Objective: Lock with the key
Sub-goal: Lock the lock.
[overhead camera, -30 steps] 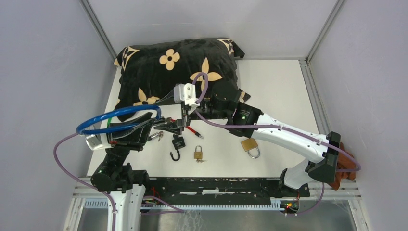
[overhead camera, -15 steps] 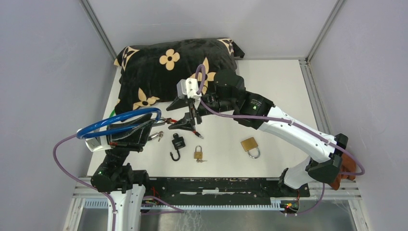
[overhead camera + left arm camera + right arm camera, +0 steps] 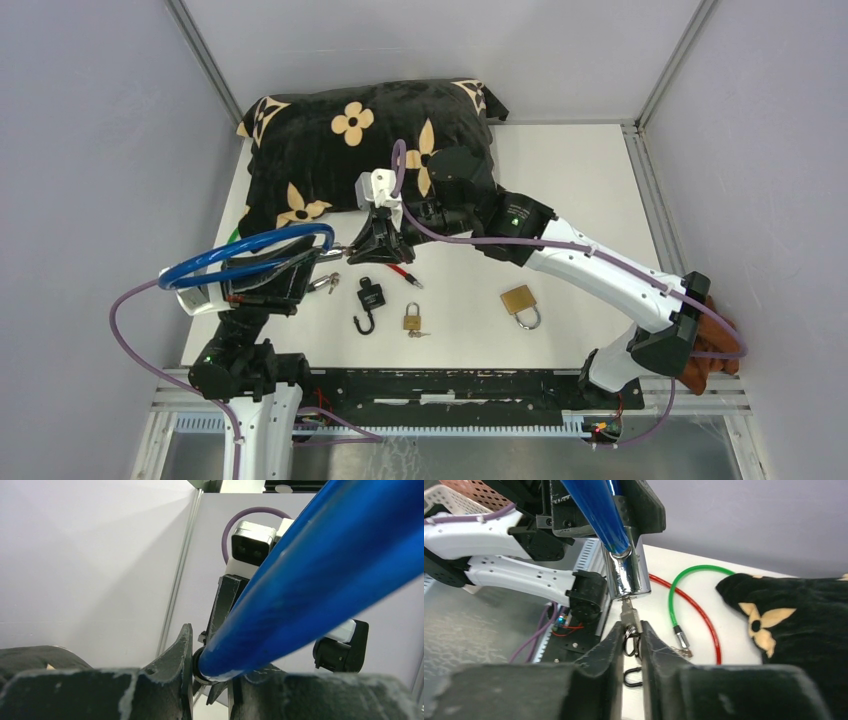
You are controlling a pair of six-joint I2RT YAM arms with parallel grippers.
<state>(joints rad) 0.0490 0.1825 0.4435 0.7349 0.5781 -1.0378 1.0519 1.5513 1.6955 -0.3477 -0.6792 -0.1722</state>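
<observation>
Right gripper pinches the key by its head. The blade sits in the chrome cylinder straight ahead of the fingertips. Left gripper is clamped on the blue cable lock just past the cylinder. Pillow edge lies close beside the right gripper. Green cable and red cable lie under it. Black padlock and two brass padlocks sit nearer the bases. Bare table lies back along the right arm.

cable lock blue | pillow black, tan flowers | padlock brass | table white
</observation>
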